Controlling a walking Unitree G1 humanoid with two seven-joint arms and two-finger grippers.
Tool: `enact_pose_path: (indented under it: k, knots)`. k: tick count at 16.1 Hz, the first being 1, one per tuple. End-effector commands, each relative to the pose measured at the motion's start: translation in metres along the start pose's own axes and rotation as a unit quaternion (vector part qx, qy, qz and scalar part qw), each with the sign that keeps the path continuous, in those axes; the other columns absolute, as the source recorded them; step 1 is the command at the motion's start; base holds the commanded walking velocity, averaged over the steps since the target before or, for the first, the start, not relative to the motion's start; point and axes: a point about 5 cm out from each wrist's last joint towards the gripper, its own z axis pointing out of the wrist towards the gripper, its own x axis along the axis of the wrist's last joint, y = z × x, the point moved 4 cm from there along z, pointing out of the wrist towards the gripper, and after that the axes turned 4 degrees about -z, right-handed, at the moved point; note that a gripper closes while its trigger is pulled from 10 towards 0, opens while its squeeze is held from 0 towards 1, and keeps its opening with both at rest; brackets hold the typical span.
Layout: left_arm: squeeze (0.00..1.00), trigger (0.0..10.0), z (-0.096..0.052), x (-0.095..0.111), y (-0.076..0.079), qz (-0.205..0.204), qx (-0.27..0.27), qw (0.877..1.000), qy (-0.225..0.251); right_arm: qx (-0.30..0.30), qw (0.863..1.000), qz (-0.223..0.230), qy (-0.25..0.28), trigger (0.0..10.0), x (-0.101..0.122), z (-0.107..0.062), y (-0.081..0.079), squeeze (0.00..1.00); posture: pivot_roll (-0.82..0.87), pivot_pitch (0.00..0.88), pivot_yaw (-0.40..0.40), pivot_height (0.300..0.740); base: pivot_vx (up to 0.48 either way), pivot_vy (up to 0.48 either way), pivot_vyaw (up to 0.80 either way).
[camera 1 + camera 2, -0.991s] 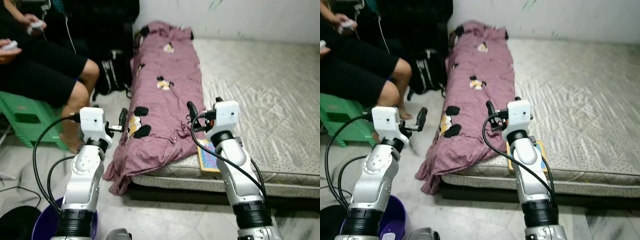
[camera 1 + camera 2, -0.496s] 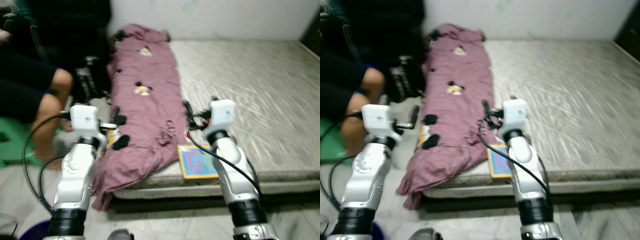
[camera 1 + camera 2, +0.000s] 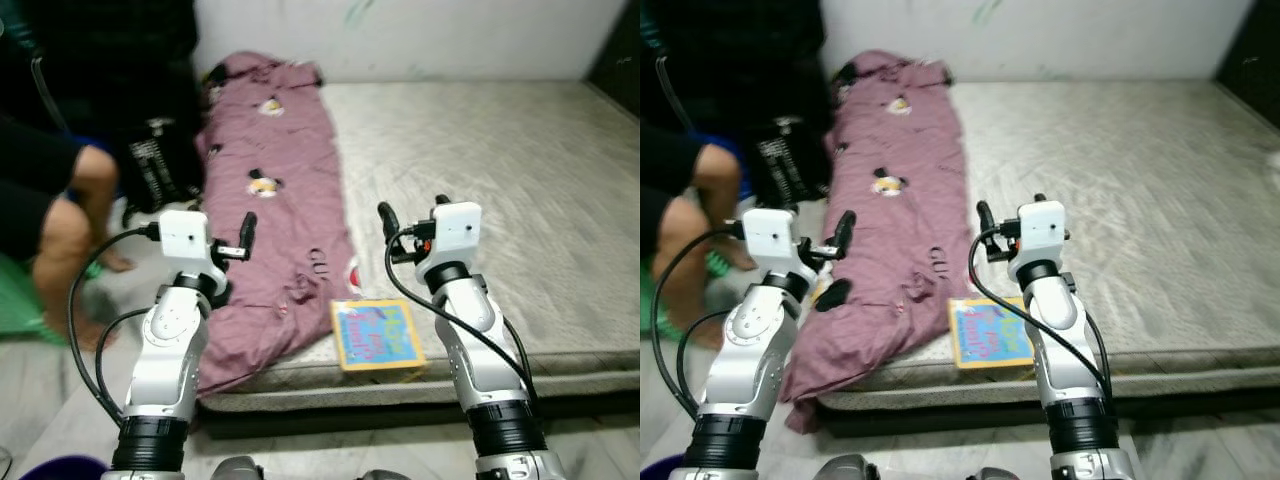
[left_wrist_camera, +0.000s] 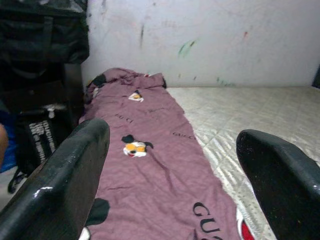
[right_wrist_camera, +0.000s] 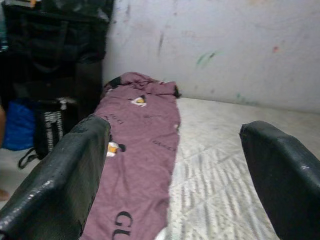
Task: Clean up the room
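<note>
Bedding first: a purple blanket (image 3: pixel 275 215) printed with cartoon patches lies in a long crumpled strip down the left side of the mattress (image 3: pixel 500 170), running from the upper left of the frame to the lower centre, its near end spilling over the mattress edge towards the floor (image 3: pixel 60 390). Just beside that near end, at the lower centre, a brightly coloured book (image 3: pixel 375 335) lies flat on the mattress close to its front edge, touching or nearly touching the blanket.

Left claw (image 3: pixel 247 232) is held raised over the blanket's left margin, fingers spread apart and grasping nothing; the left wrist view confirms a wide gap with the blanket beyond. Right claw (image 3: pixel 388 222) hangs above the mattress just past the book, likewise released and empty, as the right wrist view bears out.

At the left edge, a seated person's legs (image 3: pixel 60 215) and a dark bag (image 3: pixel 155 170) stand beside the bed.

Assessment: the step in hand appears to be approach and positioning, no item yet engaged. Next move likely calls for lowering one claw to the book or blanket, closing on an edge.
</note>
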Motion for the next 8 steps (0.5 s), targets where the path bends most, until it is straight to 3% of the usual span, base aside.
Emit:
enact_pose_path:
  k: [1, 2, 5, 8]
  knots:
    - [0.0, 10.0, 0.0004, -0.0007, -0.0023, 0.004, 0.005, 1.0, -0.004, 0.001, 1.0, -0.006, 0.007, 10.0, 0.0042, 0.0024, 0.0001, 0.0, -0.01, 0.0, -0.024, 0.74, 0.0, 0.0, 0.0]
    - [0.0, 10.0, 0.0005, -0.0008, -0.0023, 0.004, 0.005, 1.0, -0.005, 0.003, 1.0, -0.007, 0.007, 10.0, 0.0042, 0.0024, -0.0002, 0.0, -0.01, 0.0, -0.025, 0.74, 0.0, 0.0, 0.0]
    - [0.0, 10.0, 0.0009, -0.0004, -0.0016, 0.005, 0.004, 1.0, -0.003, 0.003, 1.0, -0.008, 0.006, 10.0, 0.0036, 0.0025, -0.0004, 0.0, -0.01, 0.0, -0.025, 0.74, 0.0, 0.0, 0.53]
    - [0.0, 10.0, 0.0012, -0.0001, -0.0013, 0.009, 0.005, 1.0, -0.002, 0.002, 1.0, -0.007, 0.004, 10.0, 0.0023, 0.0027, 0.0, 0.0, -0.01, 0.0, -0.025, 0.74, 0.0, 0.0, 0.0]
